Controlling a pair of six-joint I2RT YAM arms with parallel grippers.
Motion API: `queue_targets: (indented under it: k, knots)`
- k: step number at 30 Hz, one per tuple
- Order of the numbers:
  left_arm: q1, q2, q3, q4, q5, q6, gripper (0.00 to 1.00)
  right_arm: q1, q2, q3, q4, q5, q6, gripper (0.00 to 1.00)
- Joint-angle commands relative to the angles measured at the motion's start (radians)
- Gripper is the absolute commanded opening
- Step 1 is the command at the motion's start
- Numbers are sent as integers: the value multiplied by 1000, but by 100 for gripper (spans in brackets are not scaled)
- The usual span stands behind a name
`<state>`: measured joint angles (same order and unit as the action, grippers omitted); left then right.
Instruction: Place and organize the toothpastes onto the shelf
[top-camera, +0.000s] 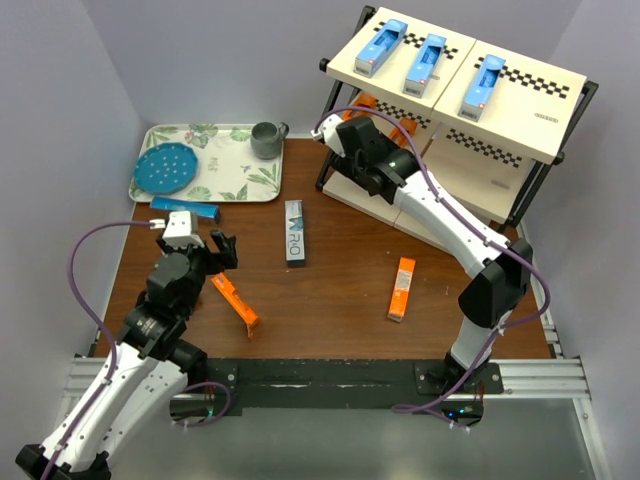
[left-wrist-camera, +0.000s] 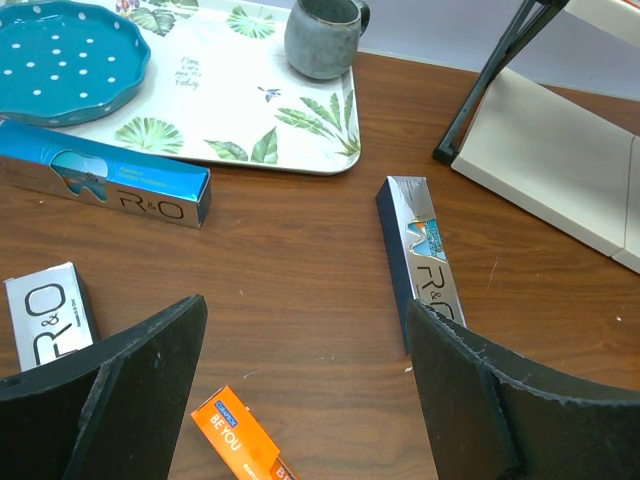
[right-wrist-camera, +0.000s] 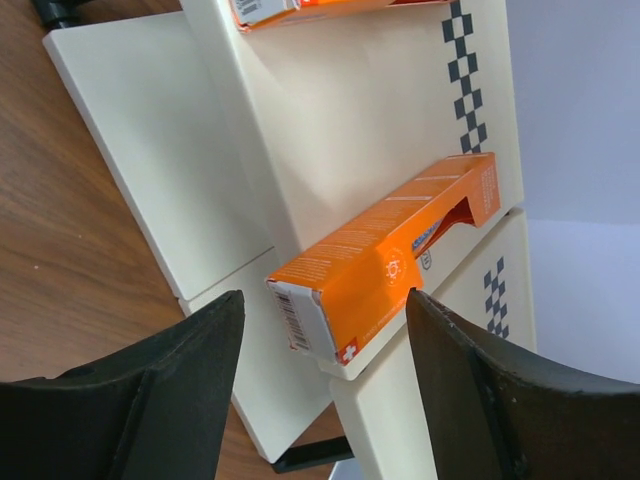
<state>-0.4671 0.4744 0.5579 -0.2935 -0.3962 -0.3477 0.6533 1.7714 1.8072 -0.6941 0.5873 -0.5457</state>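
Shelf (top-camera: 545, 95) is standing rear right, carrying three blue boxes (top-camera: 426, 64) along its top tier and two orange boxes (right-wrist-camera: 390, 265) lower down. A grey box (top-camera: 295, 232), two orange boxes (top-camera: 401, 289) and a blue box (top-camera: 187, 208) are lying flat on the bench (top-camera: 340, 300).

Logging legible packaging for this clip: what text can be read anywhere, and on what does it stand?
"R&O": light blue cardboard box beside the leaf-patterned tray.
"R&O": grey-and-teal cardboard box on the brown wooden table.
"BE YOU": orange cardboard box lying on the table.
Cut off: large lettering on a second grey box.
Unreadable: the tray's script; small print on an orange box on the cream shelf board.
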Motion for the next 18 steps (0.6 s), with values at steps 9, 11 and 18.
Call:
queue_targets:
  k: [9,11,18]
  knots:
    - [1,17,5,47,17,13,86,-44,-30,-34,73,39,-43,54]
    - [1,17,4,47,17,13,86,-49,-30,-40,82,37,-45,51]
    - [1,17,5,47,17,15,86,-66,-23,-40,105,32,-45,47]
